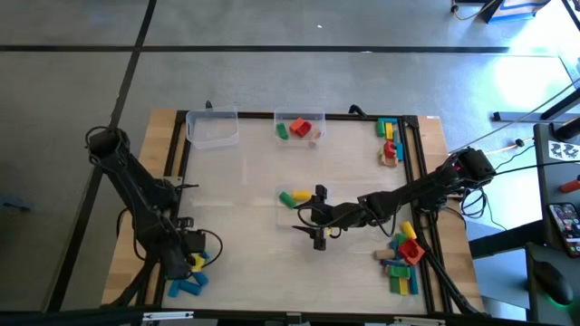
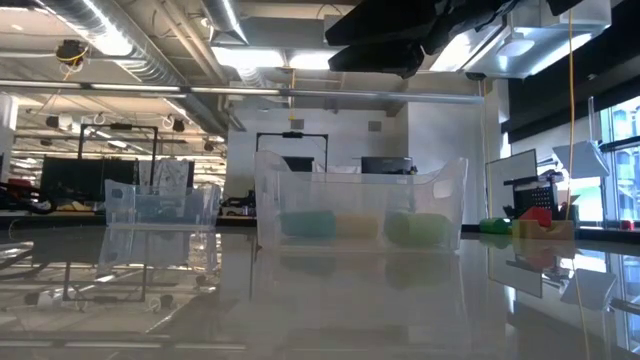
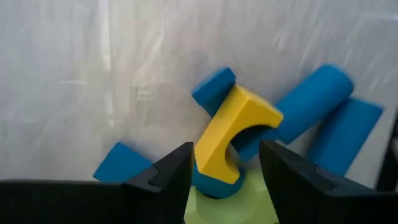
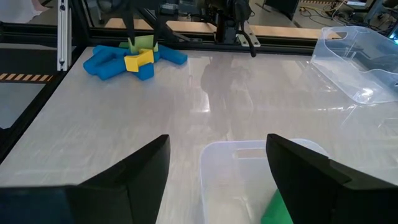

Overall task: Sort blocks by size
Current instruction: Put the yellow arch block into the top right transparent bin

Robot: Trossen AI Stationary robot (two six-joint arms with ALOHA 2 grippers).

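Note:
A pile of blocks lies at the table's near left: a yellow arch block leans on blue blocks and a light green one. My left gripper points down over the pile, open, one finger on each side of the yellow block's lower end. My right gripper hangs open at mid-table above a clear tub that holds green, yellow and teal blocks. Another tub at the far edge holds red and green blocks. My left gripper comes at the yellow arch block from above, fingers pointing down. One fingertip stands right beside the block's lower end; whether it touches I cannot tell. The other fingertip stands apart from the block.
A clear tub with nothing in it stands at the far left. More blocks lie at the far right and the near right. A black frame rail runs around the work surface.

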